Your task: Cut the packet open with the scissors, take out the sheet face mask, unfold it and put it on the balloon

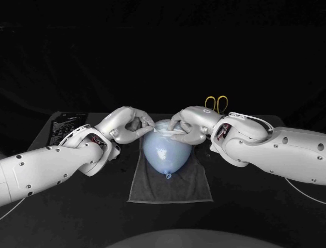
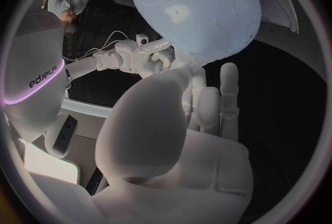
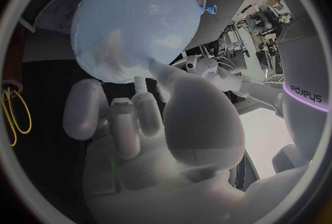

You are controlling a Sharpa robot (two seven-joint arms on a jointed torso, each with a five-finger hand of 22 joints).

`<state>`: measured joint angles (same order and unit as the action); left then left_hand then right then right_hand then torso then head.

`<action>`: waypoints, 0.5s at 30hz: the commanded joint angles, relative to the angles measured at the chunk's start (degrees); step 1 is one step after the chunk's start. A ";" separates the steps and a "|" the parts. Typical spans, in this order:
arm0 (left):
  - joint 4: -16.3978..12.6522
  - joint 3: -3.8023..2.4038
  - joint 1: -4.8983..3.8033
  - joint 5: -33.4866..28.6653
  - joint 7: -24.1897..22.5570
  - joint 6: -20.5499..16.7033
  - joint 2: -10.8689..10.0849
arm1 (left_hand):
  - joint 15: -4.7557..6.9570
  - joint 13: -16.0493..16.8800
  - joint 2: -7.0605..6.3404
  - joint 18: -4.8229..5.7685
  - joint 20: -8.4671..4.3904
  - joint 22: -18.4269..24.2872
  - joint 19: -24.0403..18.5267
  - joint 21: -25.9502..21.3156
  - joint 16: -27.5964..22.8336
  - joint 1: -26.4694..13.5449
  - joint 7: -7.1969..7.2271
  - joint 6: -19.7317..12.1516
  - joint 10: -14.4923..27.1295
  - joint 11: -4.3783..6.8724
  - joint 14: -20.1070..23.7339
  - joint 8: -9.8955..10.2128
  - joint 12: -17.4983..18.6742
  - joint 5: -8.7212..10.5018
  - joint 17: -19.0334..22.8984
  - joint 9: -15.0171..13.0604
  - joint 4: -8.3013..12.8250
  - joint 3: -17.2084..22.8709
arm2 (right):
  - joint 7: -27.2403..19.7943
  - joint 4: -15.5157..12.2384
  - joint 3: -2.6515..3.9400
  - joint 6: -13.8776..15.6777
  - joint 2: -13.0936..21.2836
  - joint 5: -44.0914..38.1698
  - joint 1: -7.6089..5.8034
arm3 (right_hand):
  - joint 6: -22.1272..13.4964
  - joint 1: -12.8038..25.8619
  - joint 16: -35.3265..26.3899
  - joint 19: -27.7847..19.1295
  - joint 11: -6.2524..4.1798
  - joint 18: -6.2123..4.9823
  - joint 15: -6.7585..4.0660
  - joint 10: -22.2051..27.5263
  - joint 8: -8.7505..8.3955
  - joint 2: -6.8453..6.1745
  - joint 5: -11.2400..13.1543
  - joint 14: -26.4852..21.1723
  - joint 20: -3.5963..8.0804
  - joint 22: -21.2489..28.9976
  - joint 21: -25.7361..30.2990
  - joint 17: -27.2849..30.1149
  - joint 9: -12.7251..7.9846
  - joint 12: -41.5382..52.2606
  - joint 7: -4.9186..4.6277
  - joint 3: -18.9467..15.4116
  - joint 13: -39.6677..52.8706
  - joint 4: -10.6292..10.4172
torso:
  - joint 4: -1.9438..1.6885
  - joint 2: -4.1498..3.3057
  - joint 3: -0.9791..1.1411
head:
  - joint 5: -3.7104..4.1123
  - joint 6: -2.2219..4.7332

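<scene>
Head view: a pale blue, pear-shaped rubber balloon [image 1: 165,152] lay on a grey cloth towel [image 1: 170,188] on the black surface [image 1: 66,212], with its knotted neck [image 1: 169,176] pointing towards the robot. A whitish sheet face mask [image 1: 164,127] sat crumpled on the balloon's far, wide end, between the two hands.
Left wrist view: the left hand [image 2: 187,135] reached up with bent fingers [image 2: 228,97] to the balloon's [image 2: 201,8] rounded end. The right hand [image 2: 138,58] was curled against the same end from the other side.
Right wrist view: the right hand [image 3: 159,130] met the balloon [image 3: 138,19] with its fingers [image 3: 114,124] raised to its wide end. The left hand [image 3: 201,66] was opposite.
Left hand [image 1: 127,125]: it was bent in at the mask's edge. I could not tell whether it had hold of the sheet or only pressed on it.
Right hand [image 1: 192,122]: its fingers lay on the balloon's top at the mask. Its hold could not be told either.
Around: yellow-handled scissors [image 1: 216,103] lay behind the right wrist, their loops [image 3: 17,116] clear of the balloon. A black printed packet [image 1: 64,126] lay beyond the left forearm, which partly covered it.
</scene>
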<state>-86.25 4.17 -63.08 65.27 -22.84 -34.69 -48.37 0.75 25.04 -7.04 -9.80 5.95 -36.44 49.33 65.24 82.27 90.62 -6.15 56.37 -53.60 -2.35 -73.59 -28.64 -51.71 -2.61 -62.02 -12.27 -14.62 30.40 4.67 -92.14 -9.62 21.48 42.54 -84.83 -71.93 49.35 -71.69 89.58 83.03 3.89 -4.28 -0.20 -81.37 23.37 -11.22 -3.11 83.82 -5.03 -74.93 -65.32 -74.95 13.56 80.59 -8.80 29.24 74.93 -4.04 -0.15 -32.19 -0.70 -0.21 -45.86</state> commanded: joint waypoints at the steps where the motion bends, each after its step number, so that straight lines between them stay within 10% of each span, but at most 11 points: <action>1: -0.38 -0.32 -0.05 -3.07 -1.14 -2.65 -0.05 | 0.02 0.41 -0.16 -0.74 -0.26 -0.18 0.28 0.52 0.53 -0.84 0.16 -0.46 -0.12 0.16 -0.77 -2.01 -0.55 -0.18 -0.63 -3.02 0.25 0.92 | -0.48 -0.07 -0.16 1.85 0.08 -0.04 0.20 | 0.29 0.09 0.27 -0.04 0.11 -0.09 0.06 -0.33 -0.18 0.41 0.35 6.05 -0.48 -9.15 0.06 -14.50 0.03 0.30 0.03 -0.39 5.00 0.01 | 0.02 0.03 0.05 | -0.06 0.12; 15: -0.30 -1.38 -0.77 -3.34 5.10 0.37 0.91 | 0.10 1.54 -0.97 0.26 -0.51 -6.08 4.67 4.50 2.88 -3.27 0.20 -1.49 0.00 0.18 -4.42 -3.96 -1.79 -0.19 -5.88 -4.96 1.89 4.23 | -5.29 -1.25 -0.15 14.02 1.32 3.78 0.20 | 0.17 -0.07 0.19 -0.31 0.08 -0.27 0.01 0.43 -0.58 -0.04 0.34 5.98 -0.48 -8.91 1.01 -14.17 -0.10 -0.47 0.03 -0.96 4.16 -0.07 | 0.10 -0.05 0.09 | -0.05 0.53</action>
<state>-86.53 2.91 -63.62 62.81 -20.44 -35.60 -47.72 0.81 26.50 -8.01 -9.73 5.45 -42.48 53.56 69.61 84.82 87.88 -5.92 55.31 -53.59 -2.36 -77.61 -30.71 -53.25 -2.61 -67.88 -12.27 -12.65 34.26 1.68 -93.19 -9.79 31.11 43.78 -82.46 -71.75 49.36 -71.69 89.38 82.84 3.89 -4.28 -0.19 -81.37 22.98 -11.22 -3.11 83.81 -5.23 -74.94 -64.45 -74.90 13.54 80.34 -8.78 28.61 74.93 -4.19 -0.09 -32.20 -0.60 -0.25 -45.37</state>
